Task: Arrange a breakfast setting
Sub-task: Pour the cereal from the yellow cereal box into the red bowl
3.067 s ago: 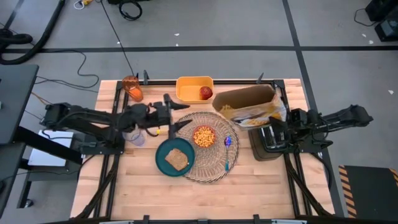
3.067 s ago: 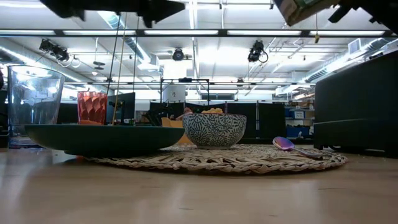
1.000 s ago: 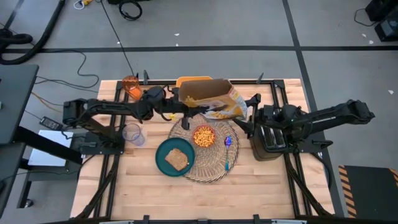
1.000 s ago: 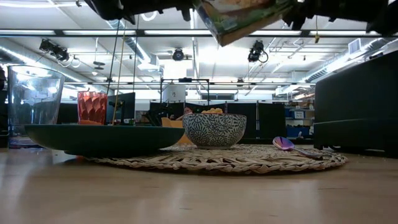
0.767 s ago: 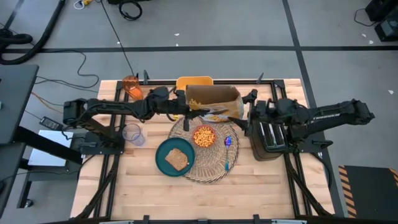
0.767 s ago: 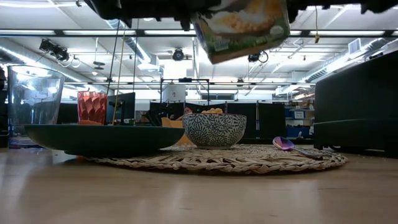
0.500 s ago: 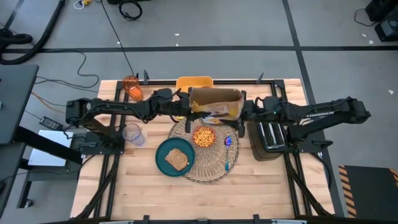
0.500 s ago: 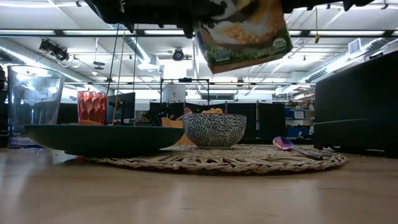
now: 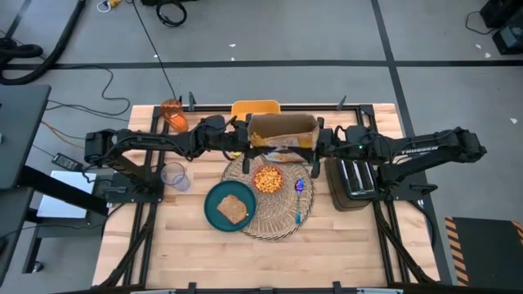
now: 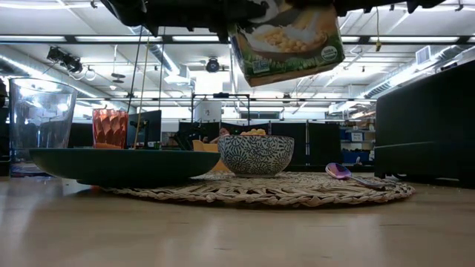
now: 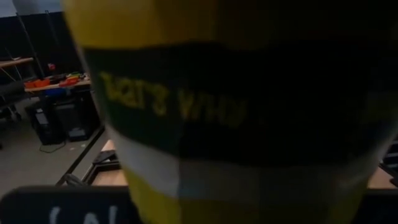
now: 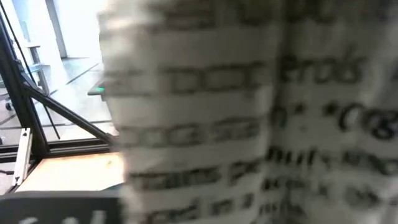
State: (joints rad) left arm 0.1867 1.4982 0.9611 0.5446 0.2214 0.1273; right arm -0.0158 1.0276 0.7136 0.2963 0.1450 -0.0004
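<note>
Now the cereal box (image 9: pixel 282 133) hangs upright over the far edge of the woven placemat (image 9: pixel 274 219), where three seconds ago it hung tilted near the toaster (image 9: pixel 353 175) on the right. The right tool (image 9: pixel 320 143) carries it, clamped on its right side, and the box has levelled out over the last second from a clear tilt. The left tool (image 9: pixel 243 140) has swung across from beside the clear glass (image 9: pixel 174 175) and meets the box's left side, though I cannot tell whether it has hold or only steadies it. Seen from worktop height, the box (image 10: pixel 286 41) floats well above the bowl (image 10: pixel 256 154), its printed face outward. The bowl (image 9: pixel 267 178) sits on the placemat already heaped with cereal, just in front of the box. The teal plate (image 9: pixel 219 214) with its toast slice (image 9: pixel 234 209) overlaps the mat's left edge, and the small blue utensil (image 9: pixel 299 196) lies to the right of the bowl. The orange cup (image 9: pixel 172 114) stands at the far left corner, apart from the setting. The yellow tub (image 9: pixel 255 107) is mostly hidden behind the box, so the apple is out of my sight. To my eye the pouring is over and the box is on its way to being put down or passed across, which leaves the cup and the apple to bring in.
</note>
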